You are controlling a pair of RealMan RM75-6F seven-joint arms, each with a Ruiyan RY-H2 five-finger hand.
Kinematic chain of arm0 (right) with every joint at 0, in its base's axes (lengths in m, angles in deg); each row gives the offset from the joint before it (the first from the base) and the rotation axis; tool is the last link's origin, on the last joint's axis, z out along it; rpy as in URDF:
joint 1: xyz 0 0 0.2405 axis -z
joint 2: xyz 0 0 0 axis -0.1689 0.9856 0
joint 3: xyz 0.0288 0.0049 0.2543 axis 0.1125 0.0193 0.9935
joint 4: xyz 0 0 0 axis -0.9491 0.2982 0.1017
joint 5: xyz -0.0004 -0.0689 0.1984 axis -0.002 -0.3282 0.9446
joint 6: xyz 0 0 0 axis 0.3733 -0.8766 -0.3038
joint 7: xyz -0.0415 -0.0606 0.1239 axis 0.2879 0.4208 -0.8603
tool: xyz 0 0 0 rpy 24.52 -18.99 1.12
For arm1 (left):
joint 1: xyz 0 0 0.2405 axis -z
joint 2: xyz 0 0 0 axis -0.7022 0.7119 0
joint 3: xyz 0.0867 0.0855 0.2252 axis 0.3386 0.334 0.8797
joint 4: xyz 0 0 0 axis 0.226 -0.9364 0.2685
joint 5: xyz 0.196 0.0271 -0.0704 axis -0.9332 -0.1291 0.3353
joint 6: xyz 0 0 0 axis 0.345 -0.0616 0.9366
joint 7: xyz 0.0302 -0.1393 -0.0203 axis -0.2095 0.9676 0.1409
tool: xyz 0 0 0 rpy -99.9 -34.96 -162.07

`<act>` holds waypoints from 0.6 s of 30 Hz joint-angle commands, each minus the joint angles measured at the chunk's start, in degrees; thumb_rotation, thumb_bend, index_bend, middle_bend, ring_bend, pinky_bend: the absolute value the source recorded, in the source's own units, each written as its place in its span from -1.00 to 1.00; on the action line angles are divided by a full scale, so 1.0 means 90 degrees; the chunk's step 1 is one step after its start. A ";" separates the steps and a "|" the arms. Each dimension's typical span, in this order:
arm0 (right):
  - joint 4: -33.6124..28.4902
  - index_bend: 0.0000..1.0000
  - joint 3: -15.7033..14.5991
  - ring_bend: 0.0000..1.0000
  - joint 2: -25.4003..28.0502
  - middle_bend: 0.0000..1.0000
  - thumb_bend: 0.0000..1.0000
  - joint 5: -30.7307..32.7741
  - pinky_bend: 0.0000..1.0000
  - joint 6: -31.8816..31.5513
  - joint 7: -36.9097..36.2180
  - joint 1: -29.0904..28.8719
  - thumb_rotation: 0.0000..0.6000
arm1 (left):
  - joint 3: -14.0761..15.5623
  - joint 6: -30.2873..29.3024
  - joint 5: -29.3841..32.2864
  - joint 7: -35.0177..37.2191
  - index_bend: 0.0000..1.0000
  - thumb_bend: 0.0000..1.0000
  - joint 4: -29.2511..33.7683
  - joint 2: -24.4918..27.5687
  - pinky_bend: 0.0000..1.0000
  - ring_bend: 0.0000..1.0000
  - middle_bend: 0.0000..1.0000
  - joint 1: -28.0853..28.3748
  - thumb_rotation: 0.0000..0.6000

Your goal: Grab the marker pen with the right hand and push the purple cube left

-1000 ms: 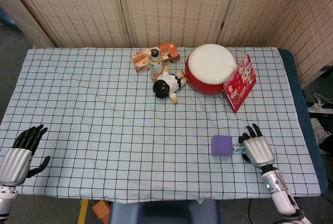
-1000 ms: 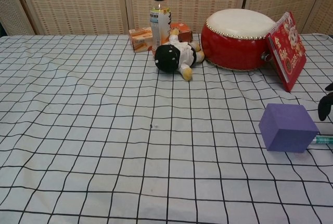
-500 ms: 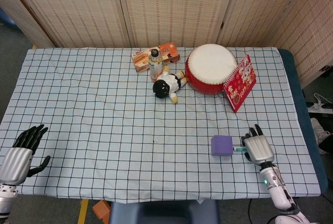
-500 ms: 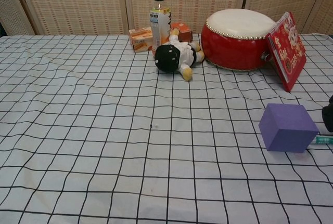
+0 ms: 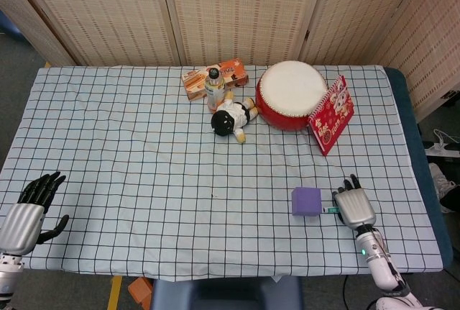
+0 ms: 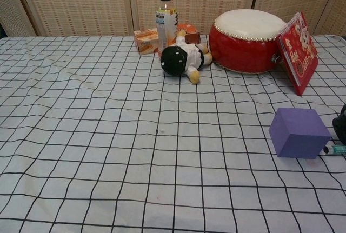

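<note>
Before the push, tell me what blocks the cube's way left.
Nothing visible does. Left of the purple cube there is only bare checked cloth; the doll, bottle and drum stand farther back. The marker lies just right of the cube, under the right hand.

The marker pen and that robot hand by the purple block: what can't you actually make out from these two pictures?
- Marker pen: head view shows only a short teal stub; the right hand covers the rest. Chest view cuts it at the right edge.
- Whether that hand really grips the pen: fingers hidden beneath it.
- Whether the pen tip touches the purple cube: too small.
- Left hand: absent from the chest view.
</note>
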 commanded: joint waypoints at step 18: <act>0.0050 0.44 -0.0225 -0.36 -0.0070 0.21 -0.37 -0.0018 -0.66 -0.0156 0.0144 0.0048 1.00 | -0.0064 0.0015 0.0156 -0.0212 -1.00 -0.24 -0.0032 -0.0040 -0.81 -1.00 -1.00 -0.0012 1.00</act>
